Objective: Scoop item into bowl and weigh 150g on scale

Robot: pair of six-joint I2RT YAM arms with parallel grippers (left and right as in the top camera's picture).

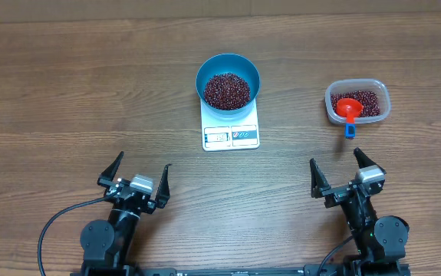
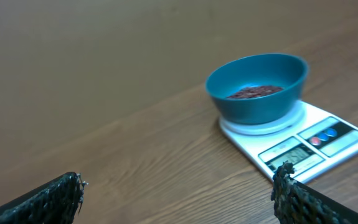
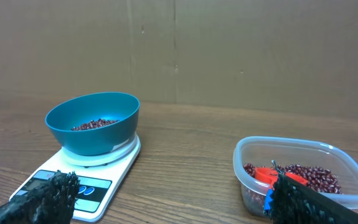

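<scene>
Left claw, right claw both hanging released.
I'm counting one bowl, one scale, one tub, one scoop.

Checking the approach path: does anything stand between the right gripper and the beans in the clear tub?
Nothing visible blocks it. Only bare table lies between the right gripper, jaws open, and the tub. A red scoop lies on the beans, its blue handle over the near rim.

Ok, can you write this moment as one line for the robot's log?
bowl: on scale, beans inside | scoop: in tub | left gripper: open, empty | right gripper: open, empty
</scene>
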